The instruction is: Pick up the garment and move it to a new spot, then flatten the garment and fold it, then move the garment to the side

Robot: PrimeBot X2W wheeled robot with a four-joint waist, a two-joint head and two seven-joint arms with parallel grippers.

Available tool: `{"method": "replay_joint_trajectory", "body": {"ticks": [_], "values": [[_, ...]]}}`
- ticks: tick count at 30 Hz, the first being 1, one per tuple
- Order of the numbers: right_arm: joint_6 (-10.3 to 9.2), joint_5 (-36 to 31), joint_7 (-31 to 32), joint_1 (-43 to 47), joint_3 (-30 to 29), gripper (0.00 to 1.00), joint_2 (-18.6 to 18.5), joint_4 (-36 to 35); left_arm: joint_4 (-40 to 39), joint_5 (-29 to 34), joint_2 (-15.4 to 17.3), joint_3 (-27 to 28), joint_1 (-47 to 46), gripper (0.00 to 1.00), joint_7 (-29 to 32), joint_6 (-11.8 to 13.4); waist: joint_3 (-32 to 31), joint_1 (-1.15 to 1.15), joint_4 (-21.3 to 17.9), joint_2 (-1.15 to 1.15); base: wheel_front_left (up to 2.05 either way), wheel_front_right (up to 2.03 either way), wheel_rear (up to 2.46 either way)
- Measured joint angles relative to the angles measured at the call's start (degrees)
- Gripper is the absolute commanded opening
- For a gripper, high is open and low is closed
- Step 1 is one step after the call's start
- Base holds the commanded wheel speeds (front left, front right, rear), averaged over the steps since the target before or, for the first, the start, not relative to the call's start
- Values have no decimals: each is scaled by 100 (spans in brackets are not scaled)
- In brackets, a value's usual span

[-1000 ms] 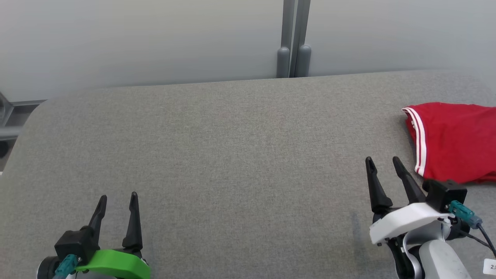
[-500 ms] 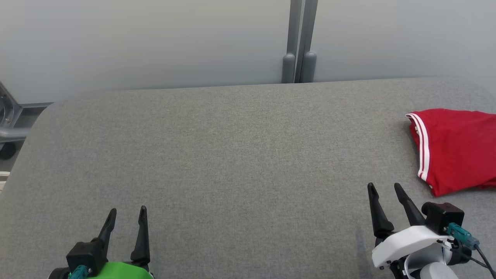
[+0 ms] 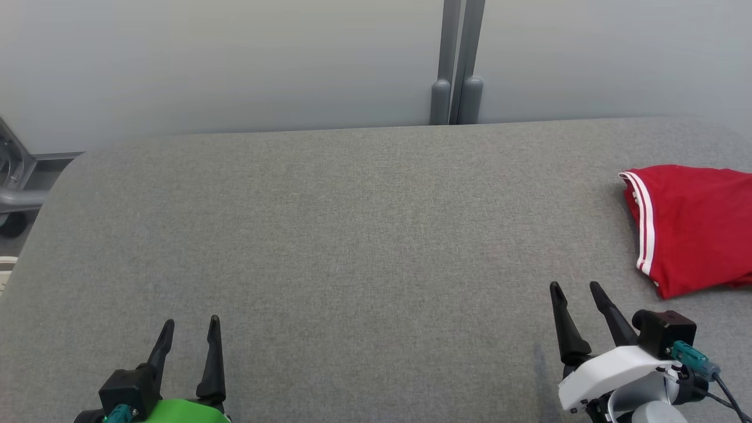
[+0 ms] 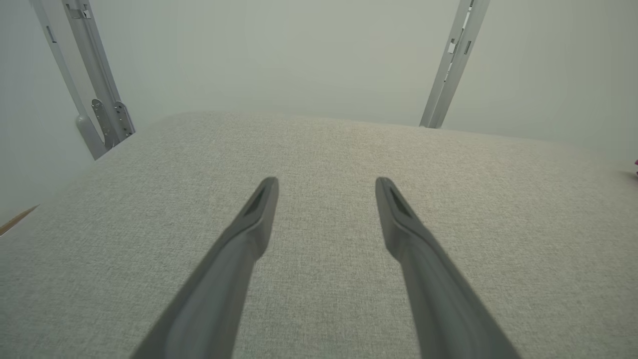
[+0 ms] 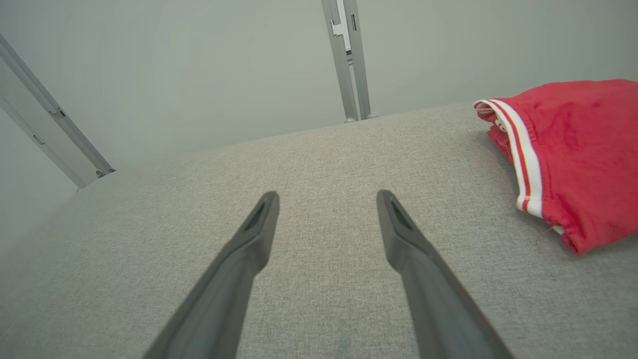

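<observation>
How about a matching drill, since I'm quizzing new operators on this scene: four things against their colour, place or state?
1 garment
2 left gripper
3 right gripper
4 table

A open, head view's lower right
B grey, cloth-covered
C open, head view's lower left
D red with white stripes, on the table's right side

Pairs: 1-D, 2-C, 3-A, 4-B.

Plain grey fabric covers a broad surface [image 3: 352,235] with rounded far corners. Behind it stands a smooth, pale grey wall [image 3: 205,64], divided by a double grey post [image 3: 456,70] whose two rounded feet end at the surface's far edge. A grey metal frame [image 3: 20,176] sits beside the far left corner; in the left wrist view it appears as slanted rails with bolted brackets [image 4: 99,109]. Light is soft and even, and shadows are faint.
</observation>
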Motion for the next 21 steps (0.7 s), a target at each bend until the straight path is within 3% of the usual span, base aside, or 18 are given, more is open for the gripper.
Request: {"method": "replay_joint_trajectory", "body": {"ticks": [21], "values": [[0,32,48,-10,51,100,0,-27,16,77,-62,32,-5,100,0,-26,67,0,36,0,0,0,0]]}}
